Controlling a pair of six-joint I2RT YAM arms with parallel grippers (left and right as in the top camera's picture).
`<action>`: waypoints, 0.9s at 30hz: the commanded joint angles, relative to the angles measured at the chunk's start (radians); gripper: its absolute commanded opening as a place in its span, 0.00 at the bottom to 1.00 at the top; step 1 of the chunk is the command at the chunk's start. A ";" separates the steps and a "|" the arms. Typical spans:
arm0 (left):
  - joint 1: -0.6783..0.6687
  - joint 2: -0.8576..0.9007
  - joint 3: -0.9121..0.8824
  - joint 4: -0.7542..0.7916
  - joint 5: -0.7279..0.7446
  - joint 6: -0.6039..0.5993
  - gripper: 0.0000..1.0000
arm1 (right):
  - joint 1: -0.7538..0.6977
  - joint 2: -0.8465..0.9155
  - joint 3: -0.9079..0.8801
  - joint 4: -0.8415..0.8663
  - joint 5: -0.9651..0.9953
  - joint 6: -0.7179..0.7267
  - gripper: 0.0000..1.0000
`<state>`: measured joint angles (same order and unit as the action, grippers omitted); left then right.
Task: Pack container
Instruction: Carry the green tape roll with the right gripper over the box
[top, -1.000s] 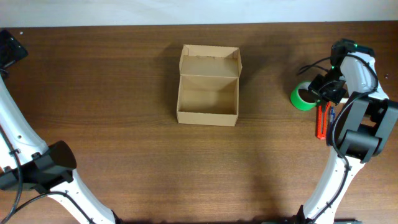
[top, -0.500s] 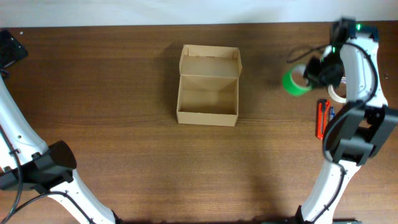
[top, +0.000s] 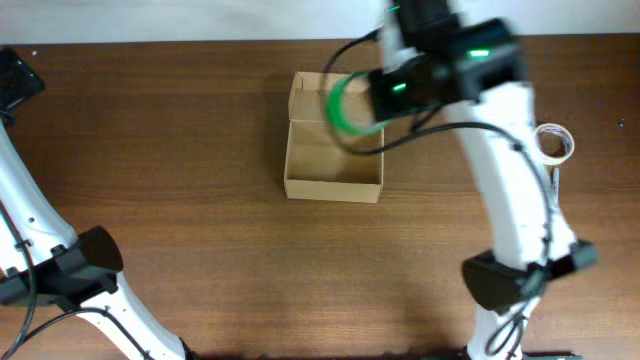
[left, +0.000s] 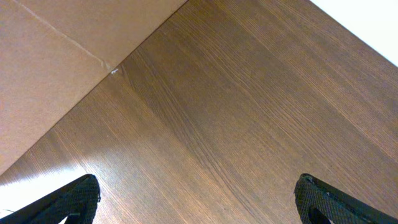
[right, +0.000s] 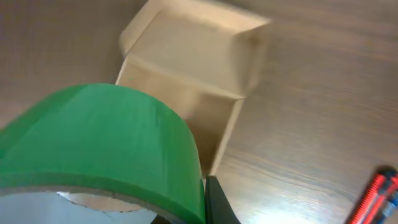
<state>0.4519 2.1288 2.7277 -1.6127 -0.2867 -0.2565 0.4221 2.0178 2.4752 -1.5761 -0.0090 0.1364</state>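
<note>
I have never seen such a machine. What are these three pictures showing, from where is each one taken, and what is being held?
Two robot arms work at a wooden table. The top picture looks down from above. The other two come from cameras on each wrist. The right gripper holds a green tape roll over the open cardboard box; its wrist camera shows the roll up close. The left gripper is open and empty, seeing mainly wood. A pale tape roll lies at the table's right side.
</note>
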 joint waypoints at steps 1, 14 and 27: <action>0.003 -0.014 -0.005 -0.001 0.007 0.011 1.00 | 0.087 0.087 -0.029 0.017 0.079 -0.041 0.04; 0.003 -0.014 -0.005 -0.001 0.007 0.011 1.00 | 0.114 0.315 -0.029 0.081 0.069 -0.055 0.04; 0.003 -0.014 -0.005 -0.001 0.007 0.011 1.00 | 0.105 0.415 -0.029 0.186 0.066 -0.051 0.04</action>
<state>0.4519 2.1288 2.7277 -1.6127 -0.2867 -0.2565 0.5362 2.4168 2.4489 -1.4002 0.0460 0.0887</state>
